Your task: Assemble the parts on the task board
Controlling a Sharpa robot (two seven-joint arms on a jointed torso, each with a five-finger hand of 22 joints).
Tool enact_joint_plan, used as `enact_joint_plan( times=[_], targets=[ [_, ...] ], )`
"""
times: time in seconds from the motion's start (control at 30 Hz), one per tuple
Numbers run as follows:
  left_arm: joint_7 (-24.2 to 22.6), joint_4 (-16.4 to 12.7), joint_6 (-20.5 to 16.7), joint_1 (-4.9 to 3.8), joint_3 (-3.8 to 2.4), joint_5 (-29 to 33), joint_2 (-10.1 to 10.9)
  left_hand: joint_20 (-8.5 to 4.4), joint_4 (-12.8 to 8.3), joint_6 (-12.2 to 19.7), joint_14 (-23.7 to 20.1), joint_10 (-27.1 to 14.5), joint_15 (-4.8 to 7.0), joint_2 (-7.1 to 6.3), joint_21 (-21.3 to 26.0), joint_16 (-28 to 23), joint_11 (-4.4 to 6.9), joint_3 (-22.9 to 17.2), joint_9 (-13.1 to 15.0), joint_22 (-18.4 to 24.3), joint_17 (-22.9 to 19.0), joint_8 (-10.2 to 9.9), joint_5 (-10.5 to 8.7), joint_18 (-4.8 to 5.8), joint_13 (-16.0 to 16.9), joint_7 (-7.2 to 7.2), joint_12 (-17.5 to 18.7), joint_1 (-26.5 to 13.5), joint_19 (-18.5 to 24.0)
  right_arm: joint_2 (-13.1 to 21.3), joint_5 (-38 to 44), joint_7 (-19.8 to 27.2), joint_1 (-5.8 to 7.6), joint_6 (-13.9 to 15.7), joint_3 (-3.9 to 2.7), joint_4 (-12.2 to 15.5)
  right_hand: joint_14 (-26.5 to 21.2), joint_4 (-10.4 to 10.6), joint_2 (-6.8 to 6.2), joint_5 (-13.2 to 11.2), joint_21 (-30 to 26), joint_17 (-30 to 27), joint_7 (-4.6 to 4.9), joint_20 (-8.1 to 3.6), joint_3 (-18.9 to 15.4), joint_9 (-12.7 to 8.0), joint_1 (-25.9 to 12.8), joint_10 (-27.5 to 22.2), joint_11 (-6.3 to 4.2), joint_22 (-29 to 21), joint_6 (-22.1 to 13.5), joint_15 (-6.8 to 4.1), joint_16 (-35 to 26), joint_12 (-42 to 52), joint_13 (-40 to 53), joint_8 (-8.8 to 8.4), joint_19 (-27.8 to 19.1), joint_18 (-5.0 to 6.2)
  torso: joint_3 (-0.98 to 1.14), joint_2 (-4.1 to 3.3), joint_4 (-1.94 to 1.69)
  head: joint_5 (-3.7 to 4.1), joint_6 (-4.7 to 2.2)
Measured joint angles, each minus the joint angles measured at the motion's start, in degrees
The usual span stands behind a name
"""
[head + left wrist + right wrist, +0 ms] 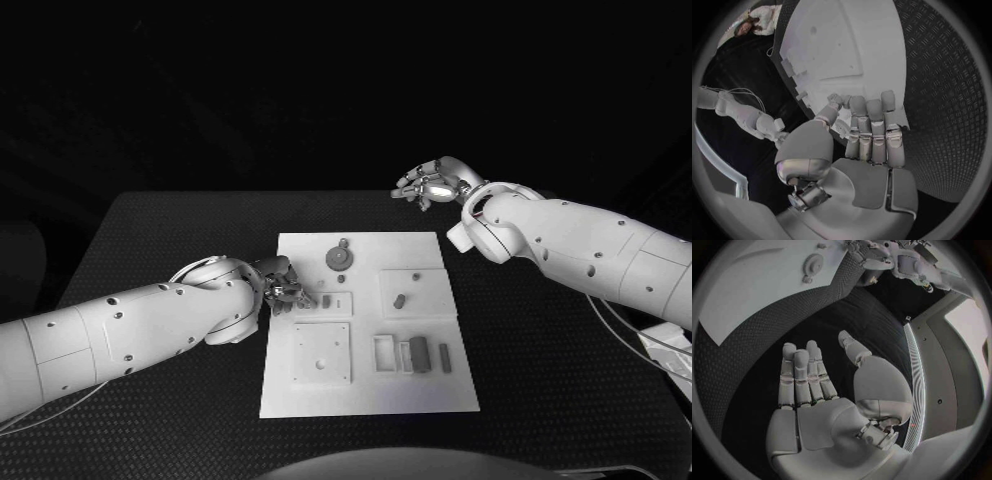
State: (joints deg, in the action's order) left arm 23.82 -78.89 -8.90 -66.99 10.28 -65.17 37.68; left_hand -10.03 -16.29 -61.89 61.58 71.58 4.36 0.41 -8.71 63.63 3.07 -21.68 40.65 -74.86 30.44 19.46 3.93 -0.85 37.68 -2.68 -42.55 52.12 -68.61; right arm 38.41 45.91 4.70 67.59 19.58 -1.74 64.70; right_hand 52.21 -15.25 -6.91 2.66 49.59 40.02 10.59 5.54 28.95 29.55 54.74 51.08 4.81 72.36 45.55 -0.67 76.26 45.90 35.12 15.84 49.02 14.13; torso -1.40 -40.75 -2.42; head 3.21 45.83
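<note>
Task board (368, 400) (flat white rectangle) on textured black table (173, 230)

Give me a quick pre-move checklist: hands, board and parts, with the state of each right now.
1. Left hand at the task board's left edge, holding nothing: ok.
2. Left fingers apart: ok.
3. Right hand clear of the board, beyond its far right corner: ok.
4. Right hand empty, palm open: ok.
5. Round part lying on the board: ok.
6. Whether the small parts are seated: cannot tell.
</note>
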Motion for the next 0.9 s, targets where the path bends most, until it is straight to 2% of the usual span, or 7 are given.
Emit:
enact_joint_plan(
  times=[0.03,0.1,0.17,0.4,0.9],
  targets=[
    [-0.1,0.1,0.0,0.01,-0.02,0.0,-0.1,0.00,0.2,-0.2,0.0,0.0,0.00,-0.08,0.0,0.0,0.00,-0.6,0.0,0.0,0.0,0.0,-0.22,0.00,0.0,-0.13,0.0,0.5,0.0,0.0,0.0,0.0,0.00,0.0,0.00,0.0,0.0,0.0,0.14,0.0,0.0,0.0,0.04,0.00,0.0,0.0,-0.1,0.0,0.00,0.0,0.0,0.00,0.0,0.0,0.0,0.00,0.0,0.00,0.00,0.00,0.00,0.01,0.01],
    [-0.1,0.2,0.1,0.02,-0.04,0.0,-0.1,0.19,2.8,-0.2,0.2,0.2,-0.16,-1.98,0.2,0.0,-0.20,-4.8,0.0,0.0,0.0,-0.1,-1.03,0.00,-0.2,-0.39,0.0,2.0,-0.2,0.0,0.0,0.0,0.00,0.0,0.00,0.0,0.0,0.0,0.21,0.0,0.0,0.0,0.04,0.00,0.0,0.0,-0.2,0.0,0.00,0.0,-0.1,0.00,0.0,0.0,0.0,0.00,0.0,0.00,0.00,0.00,0.00,0.05,0.01],
    [-0.2,0.2,0.2,0.02,-0.06,0.0,-0.2,0.20,3.1,-0.1,0.2,0.2,-0.16,-2.52,0.4,0.0,-0.20,-6.3,0.0,-0.1,0.0,-0.2,-1.12,0.00,-0.2,-0.48,0.0,2.6,-0.2,0.0,0.0,0.0,0.00,0.0,0.00,0.0,0.0,0.0,0.21,0.0,0.0,0.0,0.04,0.00,0.0,0.0,-0.2,0.0,0.00,0.0,-0.1,0.00,0.0,0.0,0.0,0.00,0.0,0.00,0.00,0.00,0.00,0.08,0.02],
    [-0.4,0.2,0.3,0.02,-0.10,0.2,-0.1,0.22,1.5,-0.1,0.2,0.2,-0.16,-2.83,0.5,0.0,-0.22,-8.2,0.3,-0.2,0.1,-0.2,-1.47,0.01,-0.2,-0.50,-0.2,4.0,-0.2,0.0,0.0,0.0,0.00,-0.1,0.00,0.0,0.0,0.0,0.21,0.0,0.0,0.0,0.04,0.00,0.0,0.0,-0.2,0.0,0.00,0.0,-0.1,0.01,0.0,0.0,-0.1,0.00,0.0,0.00,0.00,0.00,-0.01,0.10,0.10],
    [-1.0,0.2,-1.8,0.14,-0.04,3.6,0.2,0.31,1.1,-0.4,1.0,1.0,-0.16,-2.80,0.0,0.2,0.19,-9.1,0.8,-0.2,0.2,0.0,-1.29,0.01,-0.1,-0.37,-0.4,4.1,-0.3,0.0,0.0,0.0,-0.06,-0.2,0.00,0.0,0.0,0.0,0.20,0.0,0.0,0.0,0.00,0.00,0.0,0.0,-0.2,0.0,0.00,0.0,0.0,0.02,0.0,0.0,-0.1,0.00,0.0,0.00,0.01,0.02,-0.01,0.06,0.03]
  ],
)
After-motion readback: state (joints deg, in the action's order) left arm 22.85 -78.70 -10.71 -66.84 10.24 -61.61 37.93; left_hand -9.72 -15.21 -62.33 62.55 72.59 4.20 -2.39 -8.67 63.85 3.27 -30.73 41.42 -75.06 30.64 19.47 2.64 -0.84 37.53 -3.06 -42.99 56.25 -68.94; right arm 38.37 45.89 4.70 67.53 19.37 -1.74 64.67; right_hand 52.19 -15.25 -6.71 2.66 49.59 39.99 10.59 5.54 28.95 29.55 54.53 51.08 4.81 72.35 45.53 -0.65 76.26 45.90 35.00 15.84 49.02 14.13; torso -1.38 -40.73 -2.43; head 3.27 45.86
